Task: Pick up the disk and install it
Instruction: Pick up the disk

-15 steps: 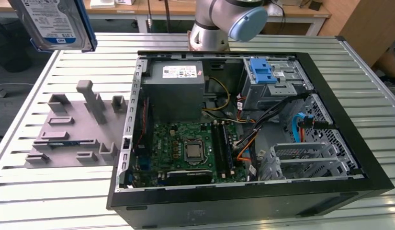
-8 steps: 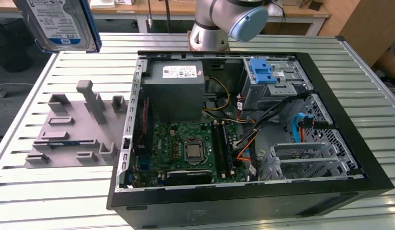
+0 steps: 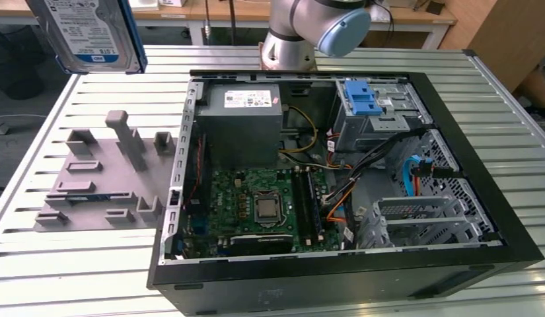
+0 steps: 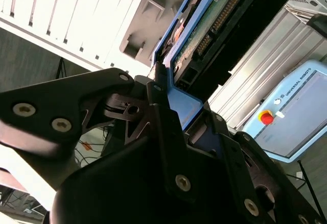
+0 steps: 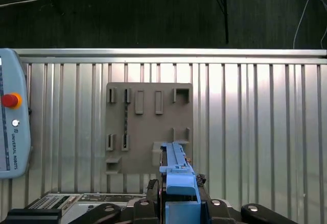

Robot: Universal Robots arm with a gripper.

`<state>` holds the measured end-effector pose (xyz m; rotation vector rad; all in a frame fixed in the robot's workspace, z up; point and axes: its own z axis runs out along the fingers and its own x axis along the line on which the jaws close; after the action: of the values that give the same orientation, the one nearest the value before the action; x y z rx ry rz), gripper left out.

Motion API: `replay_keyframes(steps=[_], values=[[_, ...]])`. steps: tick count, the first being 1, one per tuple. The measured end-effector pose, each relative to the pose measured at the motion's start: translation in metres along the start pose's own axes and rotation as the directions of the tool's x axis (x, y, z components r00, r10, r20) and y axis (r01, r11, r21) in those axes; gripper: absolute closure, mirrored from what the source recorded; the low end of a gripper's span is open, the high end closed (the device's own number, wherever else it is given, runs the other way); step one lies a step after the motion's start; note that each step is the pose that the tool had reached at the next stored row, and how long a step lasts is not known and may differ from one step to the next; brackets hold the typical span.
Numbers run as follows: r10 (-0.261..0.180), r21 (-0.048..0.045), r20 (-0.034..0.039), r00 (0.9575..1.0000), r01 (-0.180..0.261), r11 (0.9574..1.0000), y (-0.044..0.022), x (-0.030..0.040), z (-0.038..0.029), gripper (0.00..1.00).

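Already lifted: the disk (image 3: 85, 33) hangs clear in the air at ten o'clock from the open computer case (image 3: 483, 165) in the exterior view, above the grey holder plate (image 3: 100, 178) on the tabletop (image 3: 43, 264). The gripper (image 5: 178, 191) is clamped on its blue side rail. Installing remains, with the disk well apart from the drive bay (image 3: 378, 115).

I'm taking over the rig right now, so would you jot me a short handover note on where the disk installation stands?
Gripper: shut on the disk, clamping its blue side rail.
Disk: held in the air above the grey fixture plate on the slatted table, touching neither.
Done: the pickup.
Left: the install. The disk is not yet in the open computer case; the drive bay with the blue latch sits at the case's far corner, on the exterior view's right.
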<state>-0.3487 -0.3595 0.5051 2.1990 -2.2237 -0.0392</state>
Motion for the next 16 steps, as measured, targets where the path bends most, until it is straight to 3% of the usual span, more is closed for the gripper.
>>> replay_keyframes(steps=[16], values=[[0.000, -0.0016, 0.0000, 1.0000, 0.000, 1.0000, -0.0223, 0.0075, -0.0007, 0.64]])
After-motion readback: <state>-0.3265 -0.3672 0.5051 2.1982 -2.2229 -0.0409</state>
